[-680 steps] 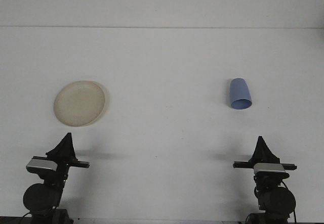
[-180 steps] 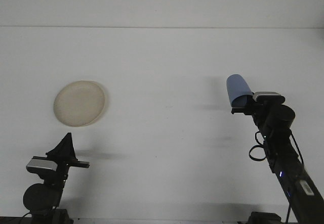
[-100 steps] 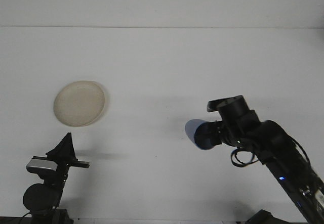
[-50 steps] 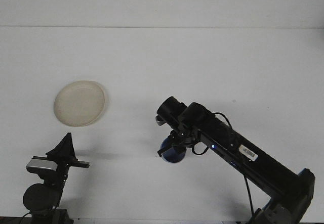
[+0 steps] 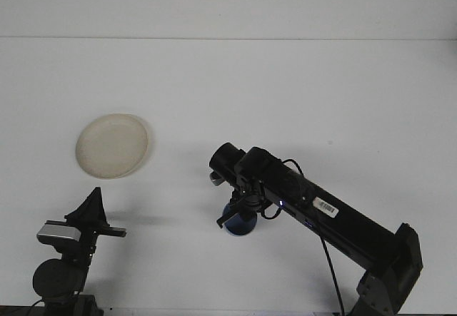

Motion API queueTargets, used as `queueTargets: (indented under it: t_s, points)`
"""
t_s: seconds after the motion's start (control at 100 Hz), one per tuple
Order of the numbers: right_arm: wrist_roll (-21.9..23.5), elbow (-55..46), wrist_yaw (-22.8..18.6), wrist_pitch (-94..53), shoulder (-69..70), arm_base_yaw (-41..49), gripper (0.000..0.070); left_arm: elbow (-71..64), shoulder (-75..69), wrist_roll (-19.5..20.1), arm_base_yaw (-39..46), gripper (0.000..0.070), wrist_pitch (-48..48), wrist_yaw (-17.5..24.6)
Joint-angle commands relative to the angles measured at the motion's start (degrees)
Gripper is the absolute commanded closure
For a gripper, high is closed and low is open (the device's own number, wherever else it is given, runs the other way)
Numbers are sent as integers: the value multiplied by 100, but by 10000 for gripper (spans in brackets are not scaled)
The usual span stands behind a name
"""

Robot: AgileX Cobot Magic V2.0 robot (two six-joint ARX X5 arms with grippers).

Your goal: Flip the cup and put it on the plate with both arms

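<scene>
In the lower centre of the frame, the right pincer [image 5: 234, 215] holds the small blue plastic cup [image 5: 240, 223] just above the white bench [image 5: 285, 88]. The round cream plate [image 5: 112, 145] lies well apart, at centre left. The left pincer [image 5: 93, 200], lower left, appears closed.

A broad white table [image 5: 300, 80] fills the view, evenly lit, meeting a plain pale wall [image 5: 228, 6] behind.

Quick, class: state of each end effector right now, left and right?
Left end effector: holding nothing, parked near the table edge; fingers closed.
Right end effector: closed on the blue cup at table centre.
</scene>
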Motion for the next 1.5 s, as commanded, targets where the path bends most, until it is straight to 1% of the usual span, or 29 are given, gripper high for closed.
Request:
queueTargets:
  t_s: [0.0,0.24,0.42,0.45,0.48,0.57,0.61,0.75,0.84,0.88,0.94,1.11,1.23,1.41,1.49]
  points:
    - [-94,138,22,-68,192,72,700,-109,-13,-33,7,688,55,-31]
    - [-118,136,15,-94,350,74,699,-109,-13,-33,7,688,55,-31]
    - [-118,136,13,-57,374,79,689,-109,-13,-31,7,688,55,-31]
    - [-116,136,11,-57,374,79,679,-109,-13,-33,7,688,55,-31]
    - [-116,136,7,-59,374,79,642,-109,-13,-31,7,688,55,-31]
    - [-105,138,-28,-61,374,79,472,-109,-13,-31,7,688,55,-31]
    - [-92,138,-28,-61,374,79,416,-109,-13,-33,7,688,55,-31]
    - [-74,157,-31,-105,367,77,311,-109,-13,-33,7,688,55,-31]
    - [-74,258,-28,-138,365,77,207,-109,-13,-33,7,688,55,-31]
    - [-74,332,-28,-146,363,77,179,-109,-13,-33,7,688,55,-31]
    - [-74,457,-28,-153,328,70,162,-109,-13,-31,7,688,55,-31]
    - [-107,728,-31,-177,96,35,162,-109,-13,-31,7,688,55,-31]
    - [-225,730,-44,-188,-243,-140,162,-109,-13,-31,7,688,55,-31]
    - [-382,728,50,-188,-815,-675,162,-109,-13,-31,7,688,55,-31]
    - [-400,728,240,-188,-1060,-1040,162,-109,-13,-31,7,688,55,-31]
